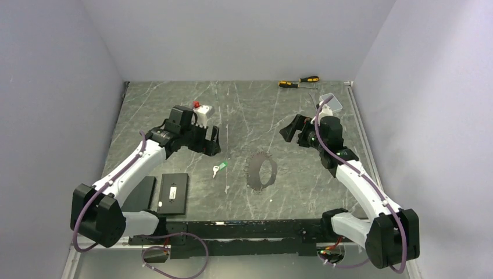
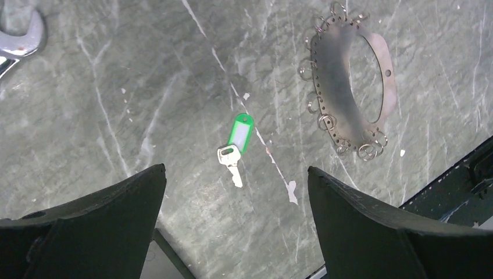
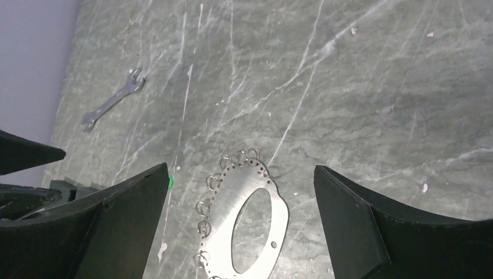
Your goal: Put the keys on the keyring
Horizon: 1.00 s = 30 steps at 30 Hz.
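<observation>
A small silver key (image 2: 231, 160) on a green tag (image 2: 242, 132) lies flat on the grey marbled table, near its middle (image 1: 218, 169). To its right lies the keyring (image 1: 254, 170), a flat metal ring plate (image 2: 332, 81) with small split rings round its toothed rim. My left gripper (image 1: 213, 140) hovers open above and behind the key, which shows between its fingertips (image 2: 236, 170), untouched. Behind and to the right of the keyring (image 3: 243, 192), my right gripper (image 1: 289, 130) hangs open too, empty (image 3: 241, 169). Only a sliver of the green tag (image 3: 169, 182) peeks past its left finger.
A silver open-ended wrench (image 3: 113, 100) lies at the table's left (image 2: 17, 43). Two yellow-and-black screwdrivers (image 1: 299, 81) rest at the back edge. Two flat black boxes (image 1: 174, 192) sit near the left arm's base. A clear plastic piece (image 1: 330, 102) lies behind the right gripper.
</observation>
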Motion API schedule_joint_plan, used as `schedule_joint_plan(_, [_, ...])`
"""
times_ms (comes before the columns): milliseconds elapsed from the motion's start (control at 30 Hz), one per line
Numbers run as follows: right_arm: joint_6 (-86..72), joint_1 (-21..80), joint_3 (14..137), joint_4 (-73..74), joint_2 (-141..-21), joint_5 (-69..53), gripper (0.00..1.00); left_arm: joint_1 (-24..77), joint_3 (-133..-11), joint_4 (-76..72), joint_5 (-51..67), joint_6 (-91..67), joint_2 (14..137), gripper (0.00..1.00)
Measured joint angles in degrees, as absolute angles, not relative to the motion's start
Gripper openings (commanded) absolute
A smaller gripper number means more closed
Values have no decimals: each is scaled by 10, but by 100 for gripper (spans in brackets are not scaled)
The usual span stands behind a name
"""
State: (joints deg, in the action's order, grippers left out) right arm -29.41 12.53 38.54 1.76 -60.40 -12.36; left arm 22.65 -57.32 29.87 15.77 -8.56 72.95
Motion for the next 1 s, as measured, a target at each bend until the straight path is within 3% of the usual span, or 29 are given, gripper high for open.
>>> schedule_joint_plan(433, [-248, 166, 446, 128, -661, -113, 100, 284, -573, 303, 152, -64, 741, 96])
schedule_joint_plan(1000, [-160, 348, 501, 180, -713, 5, 100, 293, -536, 283, 146, -41, 688, 99])
